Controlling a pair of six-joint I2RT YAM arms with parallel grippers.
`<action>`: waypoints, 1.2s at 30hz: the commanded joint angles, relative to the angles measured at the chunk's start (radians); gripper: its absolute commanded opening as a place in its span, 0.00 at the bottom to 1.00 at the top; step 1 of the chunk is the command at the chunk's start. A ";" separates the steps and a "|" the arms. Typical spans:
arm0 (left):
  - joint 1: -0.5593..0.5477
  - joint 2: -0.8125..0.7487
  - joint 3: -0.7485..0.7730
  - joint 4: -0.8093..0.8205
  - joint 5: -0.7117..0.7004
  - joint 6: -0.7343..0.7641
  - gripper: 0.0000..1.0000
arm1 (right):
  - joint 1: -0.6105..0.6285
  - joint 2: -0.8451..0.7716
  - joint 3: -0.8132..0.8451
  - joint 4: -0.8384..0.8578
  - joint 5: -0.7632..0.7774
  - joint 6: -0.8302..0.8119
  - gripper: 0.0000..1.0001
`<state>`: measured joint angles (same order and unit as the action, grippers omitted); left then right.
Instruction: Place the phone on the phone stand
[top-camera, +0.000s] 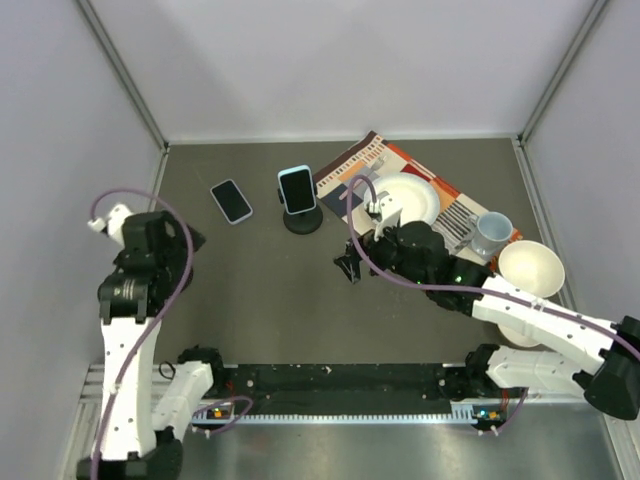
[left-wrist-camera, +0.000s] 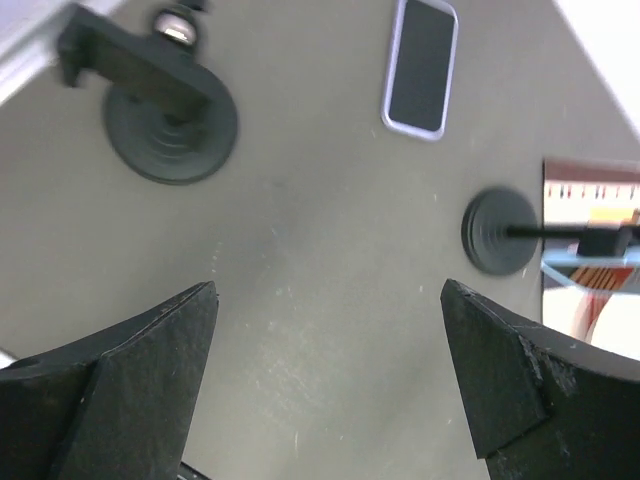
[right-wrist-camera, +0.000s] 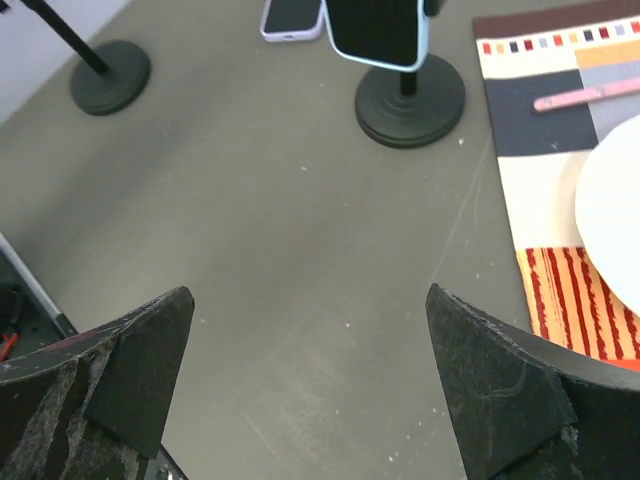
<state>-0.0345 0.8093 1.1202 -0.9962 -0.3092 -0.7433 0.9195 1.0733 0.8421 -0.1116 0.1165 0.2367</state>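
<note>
A phone in a pale lilac case lies flat, screen up, on the grey table; it also shows in the left wrist view as phone. An empty black phone stand stands near the left wall, and the left arm covers it in the top view. A second stand holds a blue-cased phone. My left gripper hangs open over bare table, short of the flat phone. Right of the occupied stand, the right gripper is open too, with nothing between its fingers.
A striped placemat at the back right carries a white plate and a pink utensil. A grey mug and a white bowl sit further right. Walls enclose the table on three sides.
</note>
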 joint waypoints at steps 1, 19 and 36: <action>0.171 -0.093 0.009 -0.013 0.033 -0.062 0.98 | -0.008 -0.064 -0.014 0.104 -0.070 0.004 0.99; 0.706 0.060 -0.227 0.373 0.473 -0.301 0.98 | -0.007 -0.139 -0.097 0.179 -0.043 0.001 0.99; 0.713 0.128 -0.323 0.490 0.472 -0.340 0.63 | -0.008 -0.122 -0.104 0.193 -0.035 -0.010 0.99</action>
<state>0.6693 0.9562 0.8017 -0.5743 0.1497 -1.0813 0.9195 0.9581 0.7456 0.0227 0.0776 0.2359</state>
